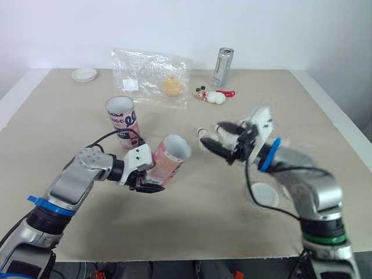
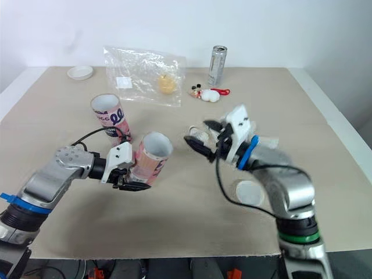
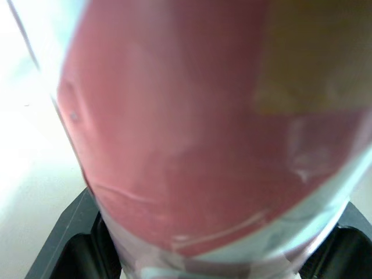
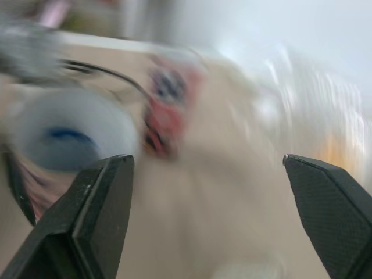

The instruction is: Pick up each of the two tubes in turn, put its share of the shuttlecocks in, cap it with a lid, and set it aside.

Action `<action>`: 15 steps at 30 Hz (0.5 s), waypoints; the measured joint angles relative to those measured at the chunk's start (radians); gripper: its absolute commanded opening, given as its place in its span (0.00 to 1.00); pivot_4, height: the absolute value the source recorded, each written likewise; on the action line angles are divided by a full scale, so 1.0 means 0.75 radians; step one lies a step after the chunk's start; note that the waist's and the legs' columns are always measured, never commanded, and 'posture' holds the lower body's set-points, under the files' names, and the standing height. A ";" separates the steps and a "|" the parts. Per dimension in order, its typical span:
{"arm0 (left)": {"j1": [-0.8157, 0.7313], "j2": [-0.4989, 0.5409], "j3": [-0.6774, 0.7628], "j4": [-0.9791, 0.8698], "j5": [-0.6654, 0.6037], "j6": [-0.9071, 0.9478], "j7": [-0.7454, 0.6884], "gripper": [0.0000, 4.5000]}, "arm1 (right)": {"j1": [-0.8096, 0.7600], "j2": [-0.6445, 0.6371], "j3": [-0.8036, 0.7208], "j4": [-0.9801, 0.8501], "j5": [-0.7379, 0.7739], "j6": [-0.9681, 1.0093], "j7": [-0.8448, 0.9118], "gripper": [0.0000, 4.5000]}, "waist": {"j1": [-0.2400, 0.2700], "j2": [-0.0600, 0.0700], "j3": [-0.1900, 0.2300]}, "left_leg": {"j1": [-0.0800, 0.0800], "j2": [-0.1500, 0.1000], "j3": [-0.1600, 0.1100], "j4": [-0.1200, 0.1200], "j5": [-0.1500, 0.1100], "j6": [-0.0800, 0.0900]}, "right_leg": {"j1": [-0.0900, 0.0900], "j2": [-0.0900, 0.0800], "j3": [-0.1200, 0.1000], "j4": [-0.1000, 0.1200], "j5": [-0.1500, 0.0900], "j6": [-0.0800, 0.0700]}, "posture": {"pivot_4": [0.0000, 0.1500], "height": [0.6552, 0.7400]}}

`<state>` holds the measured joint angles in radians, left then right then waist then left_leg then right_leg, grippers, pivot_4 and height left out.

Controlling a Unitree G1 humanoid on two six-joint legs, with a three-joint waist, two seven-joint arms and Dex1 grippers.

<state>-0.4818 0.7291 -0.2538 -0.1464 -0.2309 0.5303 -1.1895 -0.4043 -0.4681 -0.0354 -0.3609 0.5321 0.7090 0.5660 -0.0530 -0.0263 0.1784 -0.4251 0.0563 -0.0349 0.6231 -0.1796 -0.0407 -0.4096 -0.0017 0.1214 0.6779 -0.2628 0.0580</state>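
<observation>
held tube [image 1: 169, 158]: pink, tilted, in the middle of the frame, its open mouth turned to the right.
left fingers [image 3: 70, 244]: clamped on its lower end.
right fingers [image 4: 87, 226]: wide apart, with nothing between them, just right of the mouth.
other tube [image 1: 122, 118]: standing up just behind the held one.
lid [image 1: 265, 195]: flat at lower right.
risk: the tilted tube could slip, or bump the other tube over.
room: the bench [image 1: 192, 226] is bare in front, up to its near edge.
</observation>
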 measured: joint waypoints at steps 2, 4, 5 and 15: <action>0.015 0.034 0.015 -0.004 -0.007 -0.003 -0.012 0.69 | 0.024 0.067 0.006 -0.042 -0.015 0.061 -0.114 0.99 | -0.001 0.000 0.000 | 0.002 0.001 -0.001 0.000 0.000 0.000 | 0.000 0.002 0.000 0.004 -0.005 0.005 | 1.00 1.00; 0.024 0.068 0.023 -0.004 -0.007 -0.010 -0.024 0.69 | 0.035 0.116 0.024 -0.074 -0.040 0.103 -0.211 0.99 | -0.001 0.000 0.000 | 0.004 0.001 -0.001 0.000 0.001 0.001 | 0.001 0.002 0.000 0.004 -0.004 0.005 | 1.00 1.00; 0.026 0.076 0.024 -0.004 -0.007 -0.012 -0.025 0.69 | 0.045 0.127 0.044 -0.081 -0.055 0.111 -0.238 0.99 | 0.000 0.000 0.000 | 0.004 0.001 -0.001 0.000 0.001 0.001 | 0.001 0.002 0.000 0.004 -0.004 0.005 | 1.00 1.00; -0.014 0.060 0.003 0.013 -0.002 -0.002 -0.023 0.69 | 0.044 0.249 0.165 0.071 -0.203 0.083 -0.352 0.99 | 0.001 0.000 0.000 | 0.002 0.001 0.001 0.000 0.001 0.000 | 0.000 0.002 0.000 0.004 -0.005 0.006 | 1.00 1.00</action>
<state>-0.4925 0.7744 -0.2516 -0.1369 -0.2328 0.5284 -1.2068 -0.3716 -0.2810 0.0880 -0.3077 0.3798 0.7714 0.3021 -0.0522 -0.0262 0.1785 -0.4233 0.0571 -0.0343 0.6234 -0.1786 -0.0404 -0.4097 -0.0005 0.1215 0.6809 -0.2663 0.0622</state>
